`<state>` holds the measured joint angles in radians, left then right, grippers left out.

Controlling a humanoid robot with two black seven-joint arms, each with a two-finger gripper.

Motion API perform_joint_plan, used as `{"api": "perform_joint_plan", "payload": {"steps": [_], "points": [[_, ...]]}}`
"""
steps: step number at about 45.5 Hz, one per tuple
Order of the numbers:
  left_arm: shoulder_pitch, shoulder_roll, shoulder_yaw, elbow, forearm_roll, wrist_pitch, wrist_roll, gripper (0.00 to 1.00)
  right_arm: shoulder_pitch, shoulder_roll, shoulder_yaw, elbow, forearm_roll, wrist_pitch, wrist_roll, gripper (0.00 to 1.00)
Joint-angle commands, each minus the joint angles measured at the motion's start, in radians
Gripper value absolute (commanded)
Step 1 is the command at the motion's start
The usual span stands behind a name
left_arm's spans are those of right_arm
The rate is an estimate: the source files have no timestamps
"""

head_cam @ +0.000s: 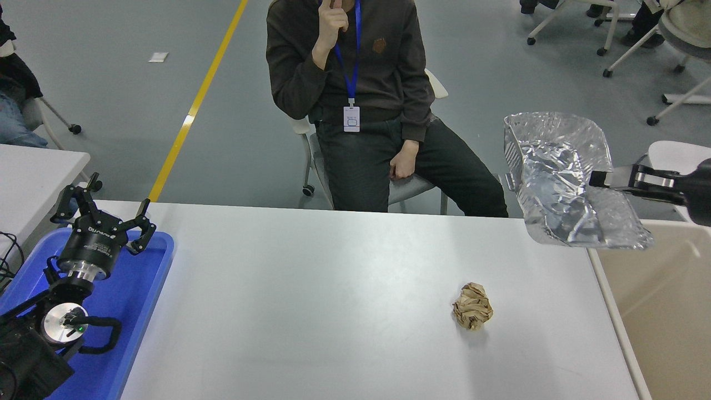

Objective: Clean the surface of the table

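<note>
The white-grey table surface (311, 289) fills the lower middle of the head view. A crumpled brown paper ball (472, 314) lies on it right of centre. My right gripper (599, 179) comes in from the right edge, shut on the side of a shiny silver foil bag (561, 180). It holds the bag in the air above the table's far right corner. My left gripper (105, 214) is parked open over the blue tray at the lower left.
A blue plastic tray (144, 311) lies at the left edge. A beige bin (661, 311) stands beside the table's right edge. A person (361, 100) sits on a chair at the far side. A smaller white table (33, 172) stands at the left.
</note>
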<state>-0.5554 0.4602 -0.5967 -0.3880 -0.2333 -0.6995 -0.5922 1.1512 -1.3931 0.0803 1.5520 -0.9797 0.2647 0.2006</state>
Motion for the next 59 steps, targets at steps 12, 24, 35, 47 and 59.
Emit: {"api": "perform_joint_plan", "payload": {"steps": [12,24,35,47,59], "points": [[0.000,0.000,0.000,0.000,0.000,0.000,0.000,1.00,-0.228,-0.047,-0.007,-0.279,0.001,-0.102,0.161,0.00],[0.000,0.000,0.000,0.000,0.000,0.000,0.000,1.00,-0.352,-0.009,-0.010,-0.428,0.001,-0.165,0.243,0.00],[0.000,0.000,0.000,0.000,0.000,0.000,0.000,1.00,-0.447,0.089,-0.013,-0.644,-0.001,-0.197,0.371,0.00],[0.000,0.000,0.000,0.000,0.000,0.000,0.000,1.00,-0.531,0.227,-0.013,-0.886,-0.004,-0.202,0.456,0.00],[0.000,0.000,0.000,0.000,0.000,0.000,0.000,1.00,-0.579,0.377,-0.048,-1.153,-0.005,-0.203,0.543,0.00]]}}
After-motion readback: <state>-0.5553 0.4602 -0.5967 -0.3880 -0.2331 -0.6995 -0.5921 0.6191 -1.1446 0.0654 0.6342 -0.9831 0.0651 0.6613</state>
